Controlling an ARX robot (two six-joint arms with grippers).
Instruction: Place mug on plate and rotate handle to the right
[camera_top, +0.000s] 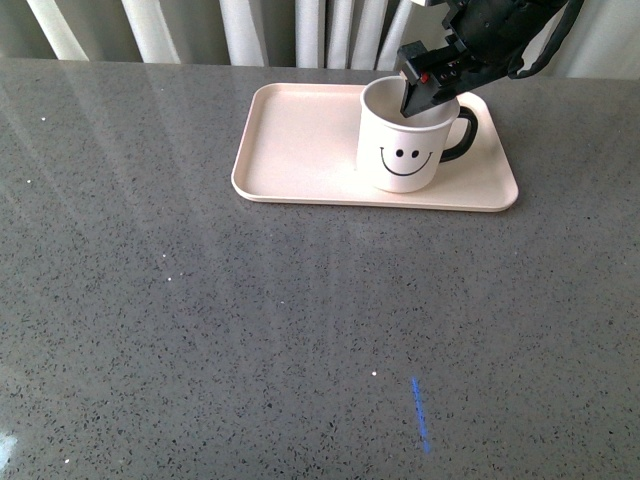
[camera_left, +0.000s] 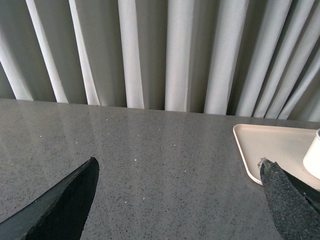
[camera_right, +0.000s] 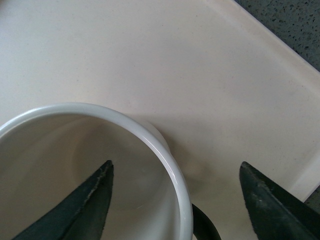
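standing upright on the plate, the mug has its handle already rightward; right gripper fingers released, 1 inside the rim, 1 outside. only withdrawal seems left.

A dark grey speckled stone countertop fills the room's foreground, glossy enough to catch pale streaks of light. Along its far edge hang white pleated curtains. A small blue streak of light lies on the near surface.
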